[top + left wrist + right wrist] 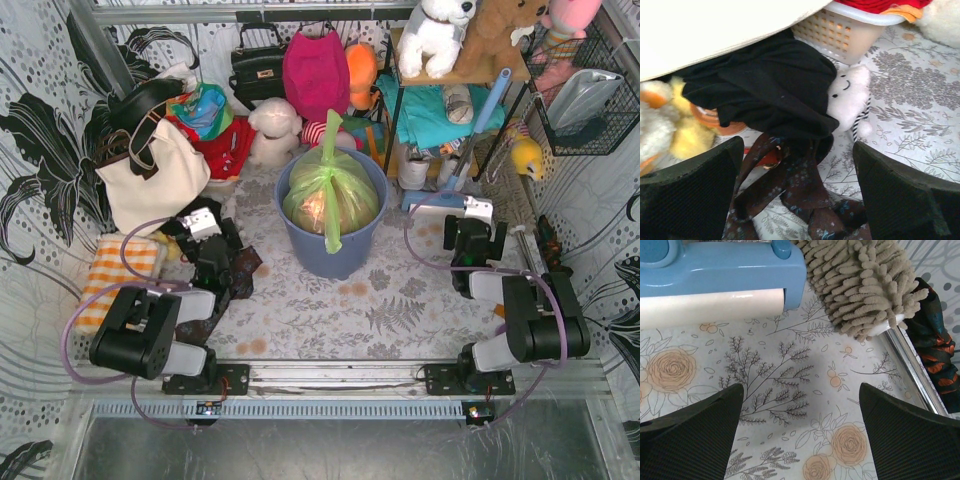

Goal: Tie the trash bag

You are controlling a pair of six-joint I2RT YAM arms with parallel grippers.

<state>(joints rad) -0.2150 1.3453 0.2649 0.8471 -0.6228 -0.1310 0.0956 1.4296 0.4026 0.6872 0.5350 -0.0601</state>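
- Left gripper (797,170): fingers spread wide with nothing between them, low over a crumpled black cloth (775,90) and a dark brown flower-printed fabric (805,200), just beside the cream canvas tote bag (155,180).
- Right gripper (800,410): fingers likewise spread and empty, above the grey floral table cover (780,380), near a pale-blue lint roller (715,275) and a beige chenille mop head (865,285).
- Thin translucent lime-green plastic trash bag (345,195): it sits in the round blue-grey plastic bin (335,255) at mid-table, between the two grippers and beyond them, well apart from both. Brownish waste shows through the film.
- Handling, as I judge it: light, soft and slippery; the film would stretch or tear under a hard pull, and the belly gives no firm purchase.
- Where to hold: the two twisted green tails, one standing up at the far side (331,135), one draped down over the near rim (332,232).
- Room: open cover lies in front of the bin, so both arms can come in from the near side. The left flank is crowded by tote and cloth, the right by mop and roller.
- Behind the bin a white plush toy (275,130) stands close, so there is little room to pull backward.
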